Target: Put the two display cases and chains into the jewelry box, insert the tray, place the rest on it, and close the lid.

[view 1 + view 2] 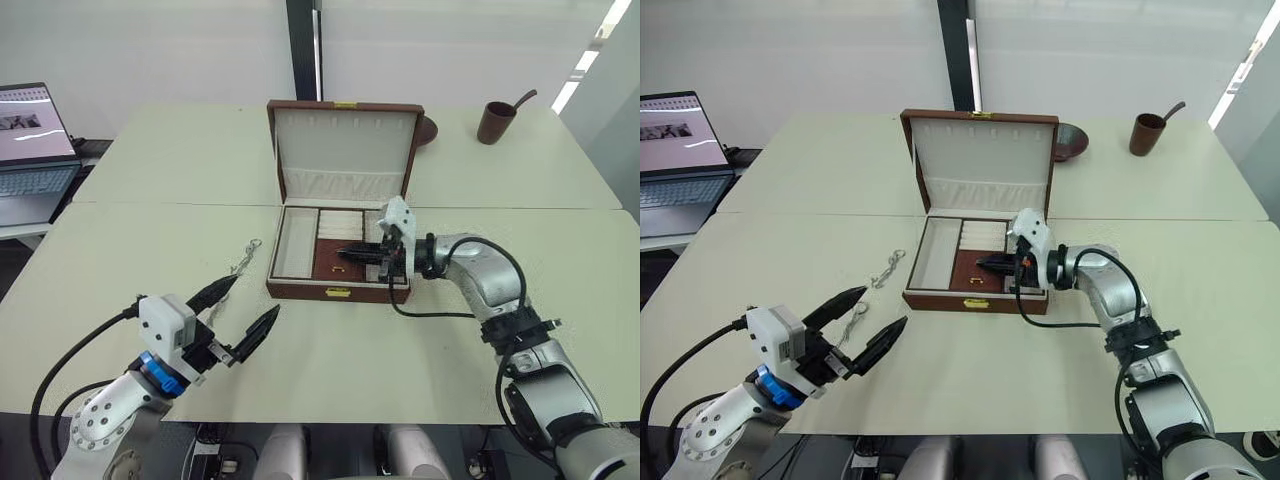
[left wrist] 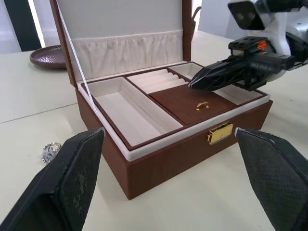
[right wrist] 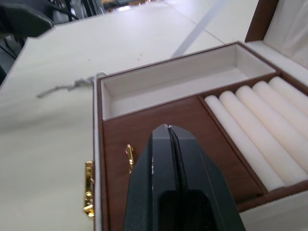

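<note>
Nearest, the left claw (image 1: 243, 311) hovers spread wide over the pale table (image 1: 120, 250), chains (image 1: 243, 257) just beyond; the right claw (image 1: 985, 264), clenched empty, sits over the tray (image 2: 185, 102) seated in the open jewelry box (image 1: 338, 292); behind, a laptop (image 1: 35, 150).

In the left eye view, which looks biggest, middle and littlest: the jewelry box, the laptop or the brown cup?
1. jewelry box with its lid up
2. laptop, partly cut off by the picture edge
3. brown cup, farthest away
</note>
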